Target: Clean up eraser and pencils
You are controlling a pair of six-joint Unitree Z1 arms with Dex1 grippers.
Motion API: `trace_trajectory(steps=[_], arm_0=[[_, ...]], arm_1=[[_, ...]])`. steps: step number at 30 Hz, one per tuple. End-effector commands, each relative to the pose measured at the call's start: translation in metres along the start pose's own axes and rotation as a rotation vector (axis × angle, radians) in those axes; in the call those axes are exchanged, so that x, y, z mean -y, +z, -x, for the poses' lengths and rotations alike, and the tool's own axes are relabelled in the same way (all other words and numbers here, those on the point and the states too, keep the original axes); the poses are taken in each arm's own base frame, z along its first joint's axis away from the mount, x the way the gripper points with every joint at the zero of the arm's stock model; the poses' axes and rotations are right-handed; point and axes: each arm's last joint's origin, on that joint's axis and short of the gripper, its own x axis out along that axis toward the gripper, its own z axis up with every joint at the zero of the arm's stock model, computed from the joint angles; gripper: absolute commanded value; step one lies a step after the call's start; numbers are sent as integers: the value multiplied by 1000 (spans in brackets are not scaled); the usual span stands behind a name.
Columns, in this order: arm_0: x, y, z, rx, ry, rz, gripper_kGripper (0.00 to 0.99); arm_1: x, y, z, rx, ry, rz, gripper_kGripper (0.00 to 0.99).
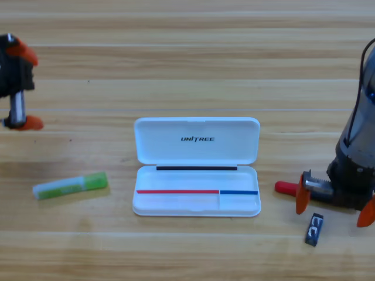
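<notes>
The black marker shows only its red cap (285, 187); the rest of its barrel is hidden under my right gripper (334, 206). That gripper points down over it, open, with one orange jaw by the cap and the other at the picture's right edge. The eraser (314, 229), a small black block with white markings, lies just below the gripper and apart from it. The light-green stick with a white end (70, 185) lies on the table at the left. My left gripper (23, 88) is moving, open, at the left edge, above the green stick.
A white case (197, 208) lies open in the middle of the table, its lid (197, 140) folded back and its tray holding nothing. The right arm's grey body rises along the right edge.
</notes>
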Motion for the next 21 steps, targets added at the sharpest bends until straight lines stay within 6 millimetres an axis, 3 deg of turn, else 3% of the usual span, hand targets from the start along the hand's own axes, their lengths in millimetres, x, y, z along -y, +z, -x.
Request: trace_trajectory(steps=[1,6,8,17,21], arm_0=[[18,-20,-20,-43,-69,-11,989],[33,-24,-38,-51,-117,-29,989],[33,-22,-43,-51,-142,-24,988],[19,-3,-62,-86,-260,38,982],[14,6,-74,-97,-287,57,982]], arm_1=[[-13,-2,-30,-58,-38,-6,904],[-16,1,-43,-63,-56,-11,891],[-17,1,-50,-71,-65,-10,833],[-20,2,-63,-113,-72,-16,807],[-21,0,-64,-129,-66,-9,541]])
